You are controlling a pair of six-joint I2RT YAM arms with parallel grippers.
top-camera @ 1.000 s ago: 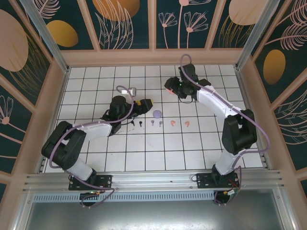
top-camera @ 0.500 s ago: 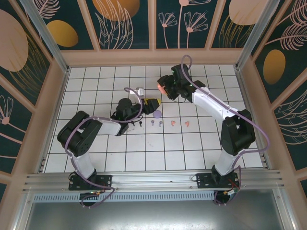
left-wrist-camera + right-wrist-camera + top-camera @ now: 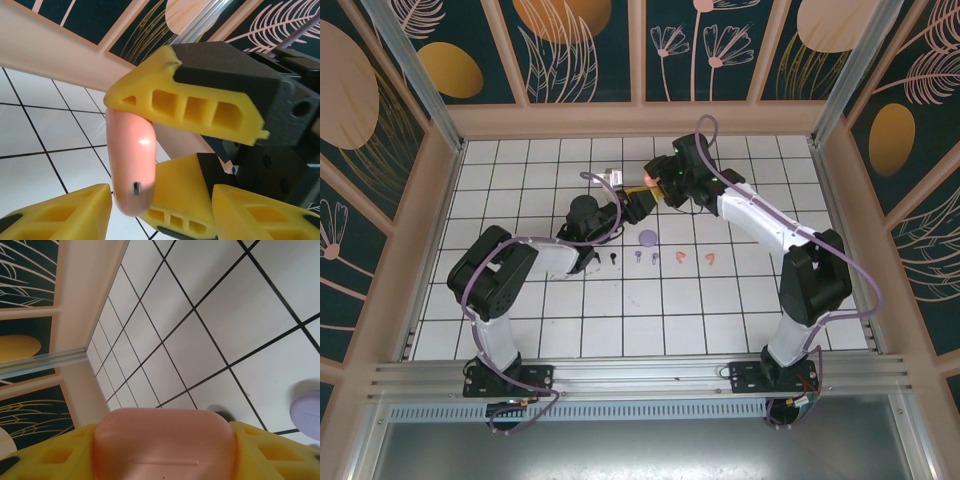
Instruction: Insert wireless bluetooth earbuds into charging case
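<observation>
Fingers of my right gripper (image 3: 658, 186) are clamping a pink case (image 3: 131, 165) by its two narrow ends, holding it in the air above the far middle of the table (image 3: 700, 320). In my left wrist view the case is standing on edge, with a small port (image 3: 136, 188) showing on its rounded lower end. In my right wrist view a thin seam is running across its side, and the lid is looking shut. My left gripper (image 3: 640, 206) is hanging just beside and below the case with its jaws partly open. One finger is sitting to either side of the case's lower end, and neither is touching it as far as I can tell. The earbuds (image 3: 654, 257) are lying on the table nearer to my bases, in a loose row: two black at the left, two lilac in the middle, two pink at the right, each apart from its neighbour. A lilac case (image 3: 648, 238) is resting on the tiles just behind the lilac pair, between the row and my two grippers.
</observation>
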